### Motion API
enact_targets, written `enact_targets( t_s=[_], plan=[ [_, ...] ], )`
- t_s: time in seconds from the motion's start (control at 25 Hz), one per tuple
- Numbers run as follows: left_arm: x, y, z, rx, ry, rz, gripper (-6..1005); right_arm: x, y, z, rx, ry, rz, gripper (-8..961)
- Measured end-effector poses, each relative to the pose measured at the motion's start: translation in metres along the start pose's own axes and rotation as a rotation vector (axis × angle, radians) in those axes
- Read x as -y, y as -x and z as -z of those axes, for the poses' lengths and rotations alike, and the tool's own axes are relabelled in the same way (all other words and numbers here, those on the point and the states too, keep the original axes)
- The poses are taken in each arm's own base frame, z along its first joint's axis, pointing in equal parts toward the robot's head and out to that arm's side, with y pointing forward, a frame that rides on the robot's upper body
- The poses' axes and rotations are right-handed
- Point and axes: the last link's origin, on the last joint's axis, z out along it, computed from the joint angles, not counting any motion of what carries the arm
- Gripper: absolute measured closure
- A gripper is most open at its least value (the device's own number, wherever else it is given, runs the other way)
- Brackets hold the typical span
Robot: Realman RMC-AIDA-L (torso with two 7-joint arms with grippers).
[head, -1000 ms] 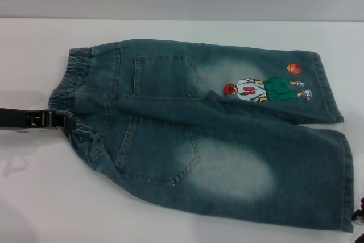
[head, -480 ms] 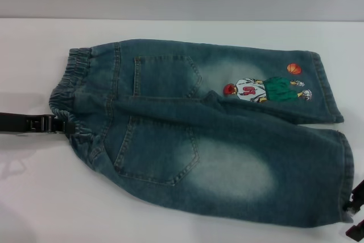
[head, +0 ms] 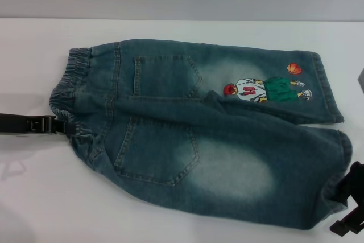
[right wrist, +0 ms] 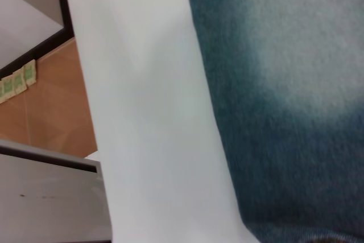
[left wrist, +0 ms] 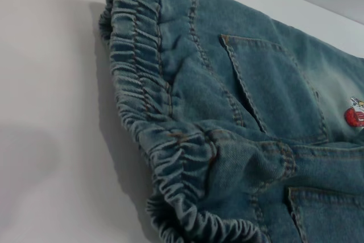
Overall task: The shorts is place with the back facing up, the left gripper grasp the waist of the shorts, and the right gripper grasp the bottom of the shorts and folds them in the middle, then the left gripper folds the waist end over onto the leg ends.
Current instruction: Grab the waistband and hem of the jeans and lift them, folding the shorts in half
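Lying flat, back up, on the white table [head: 34,197]: the shorts [head: 210,140], pockets and cartoon print showing, the waist [head: 71,92] toward my left, the leg ends [head: 335,123] toward my right. My left gripper [head: 61,124] sits level with the table at the waist's near part, apparently pinching the elastic band, though whether its fingers are closed I cannot tell. My right gripper [head: 348,209] meets the near leg's hem corner, which is bunched and lifted there; finger state unclear. Both placed at opposite ends, presumably to fold lengthwise.
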Motion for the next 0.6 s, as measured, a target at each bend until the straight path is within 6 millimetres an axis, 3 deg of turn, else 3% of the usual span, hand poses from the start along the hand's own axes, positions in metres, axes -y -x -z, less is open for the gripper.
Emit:
enact_targets(
  t_s=[0.6],
  plan=[
    [0.0022,0.0,0.0037,0.001,-0.004,-0.002,856,0.0013,-0.0024,0.0015,0.008,-0.032,0.018,432]
  ],
)
